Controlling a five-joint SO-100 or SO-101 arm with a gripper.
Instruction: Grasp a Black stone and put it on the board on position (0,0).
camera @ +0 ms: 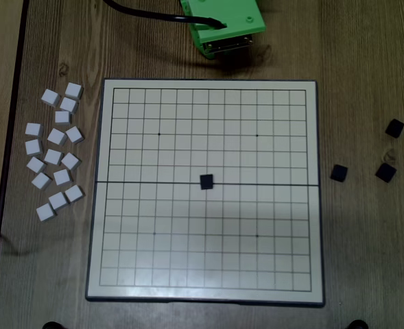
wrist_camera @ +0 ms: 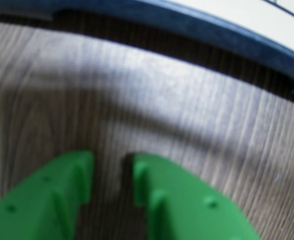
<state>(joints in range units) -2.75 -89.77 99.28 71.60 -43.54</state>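
Seen from overhead, a cluster of white stones (camera: 56,151) lies at the left on the wooden tabletop (camera: 366,62), beside the gridded board (camera: 205,288). One black stone (camera: 206,181) sits at the board's centre; three more black stones (camera: 339,173) rest on the wood to its right. In the wrist view, the green end effector (wrist_camera: 113,172) hangs over bare wood near the board's rim, jaws slightly parted, holding nothing.

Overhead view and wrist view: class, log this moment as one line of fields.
claw: open, empty, above bare table | board: one black stone at centre | spare black stones: three, right of board | white stones: left
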